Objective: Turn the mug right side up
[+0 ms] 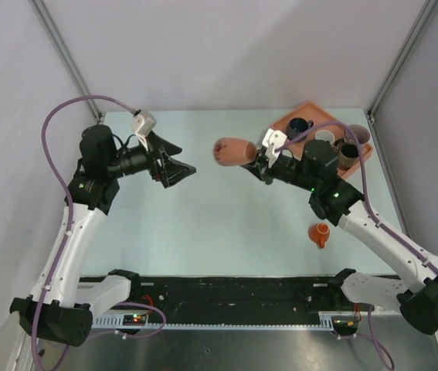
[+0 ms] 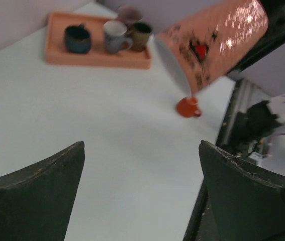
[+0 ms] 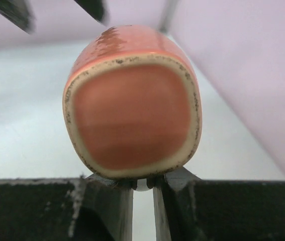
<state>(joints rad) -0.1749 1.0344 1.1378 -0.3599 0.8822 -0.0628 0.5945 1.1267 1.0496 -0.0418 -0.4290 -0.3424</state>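
our right pincer (image 1: 251, 157) is grasping the mug (image 1: 230, 150) and holds it up in the air over the far middle of the table (image 1: 226, 224). from the top we see the mug lying on its side, not upright yet. our left pincer (image 1: 184, 161) hangs just to the left of it, released, with nothing in it. a small orange cup (image 1: 320, 233) stands at the near right and a tray (image 1: 286, 120) of cups at the far right.

from the left wrist we see our left pincer (image 2: 142, 145) wide apart, and the mug (image 2: 212, 42) tilted high above the table.

from the right wrist we see the right pincer (image 3: 142, 183) pinching only the handle of the mug (image 3: 132, 100). one round end faces us; we cannot tell if it is the mouth or the bottom.

we think the hold is small, so the mug could slip and fall while it turns, and it may break. it could also bump the left pincer, which is close.

the right arm reaches from the near right to the far middle, wrist pointing left. the left arm is bent high and points right, at the mug.
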